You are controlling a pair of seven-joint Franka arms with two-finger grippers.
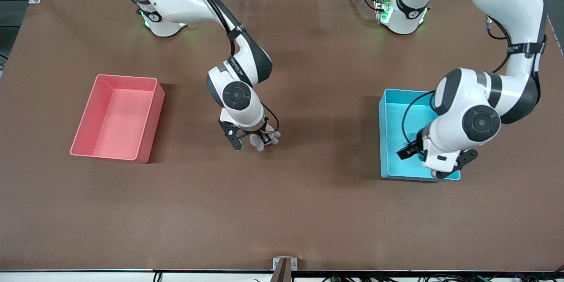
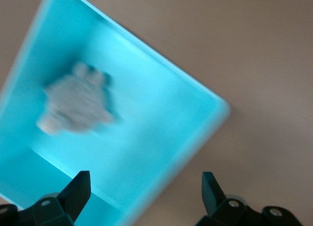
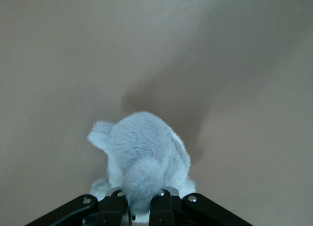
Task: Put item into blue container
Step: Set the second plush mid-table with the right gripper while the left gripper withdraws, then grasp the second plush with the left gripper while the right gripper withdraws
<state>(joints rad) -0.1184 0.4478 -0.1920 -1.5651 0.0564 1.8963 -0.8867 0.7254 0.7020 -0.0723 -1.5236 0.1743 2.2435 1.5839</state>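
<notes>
The blue container stands toward the left arm's end of the table. A grey plush item lies on its floor; in the front view the left arm hides it. My left gripper hangs open over the container, with nothing between its fingers. My right gripper is low over the middle of the table, shut on a second grey plush toy. I cannot tell whether that toy touches the table.
A pink bin of the same shape stands toward the right arm's end of the table, with nothing in it. The brown tabletop spreads wide between the two bins and toward the front camera.
</notes>
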